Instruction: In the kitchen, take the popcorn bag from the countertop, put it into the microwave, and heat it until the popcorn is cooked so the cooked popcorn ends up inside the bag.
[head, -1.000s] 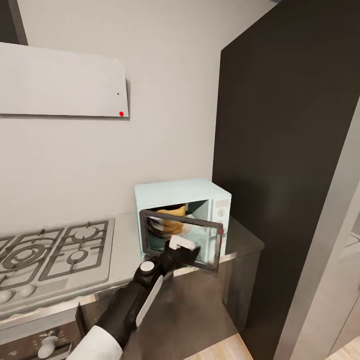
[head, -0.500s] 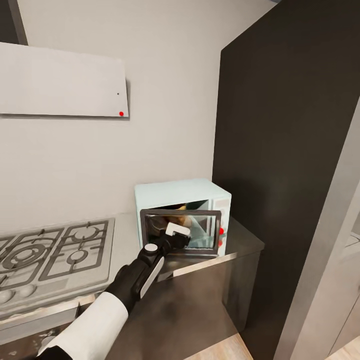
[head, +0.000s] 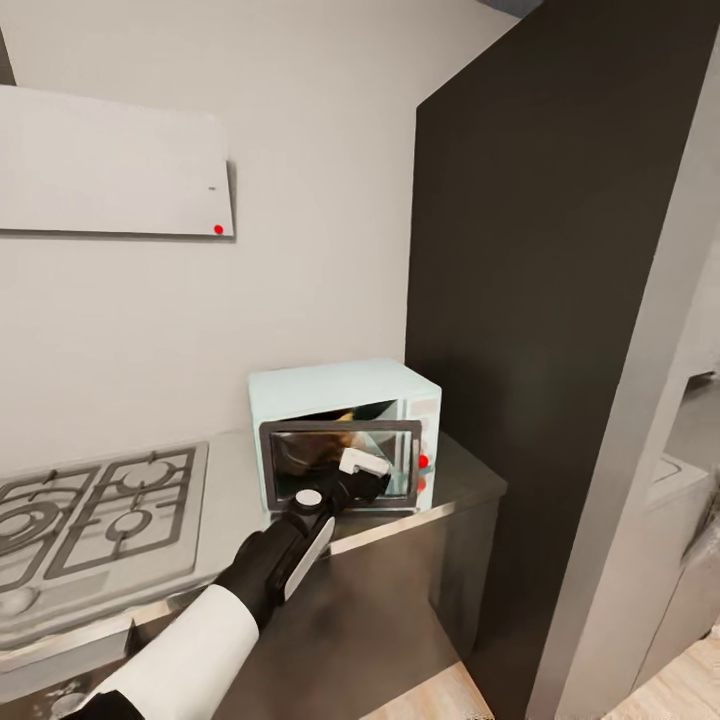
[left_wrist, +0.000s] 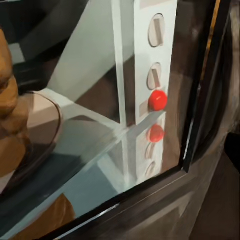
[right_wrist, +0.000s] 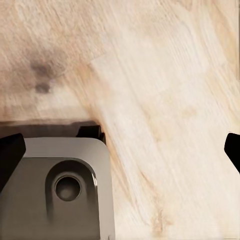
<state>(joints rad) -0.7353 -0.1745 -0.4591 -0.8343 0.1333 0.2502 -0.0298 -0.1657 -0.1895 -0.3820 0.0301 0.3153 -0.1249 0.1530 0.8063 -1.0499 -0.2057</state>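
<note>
The left pincer (head: 368, 478) presses on the glass door of the microwave (head: 340, 385); I cannot tell if it is apart or together. The microwave sits at the right end of the countertop (head: 470, 480). The popcorn bag (left_wrist: 7, 125) is inside, behind the door. The right pincer (right_wrist: 120, 150) is spread apart above a wooden floor (right_wrist: 165, 75).

Gas hob (head: 90, 505) left, dark tall cabinet (head: 540, 300) right.

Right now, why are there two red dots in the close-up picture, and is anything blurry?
In the left wrist view, the upper dot is the microwave's red button; the lower dot looks like its reflection in the glass door. In the head view, everything is slightly soft; in the right wrist view, the wooden floor looks smeary.
</note>
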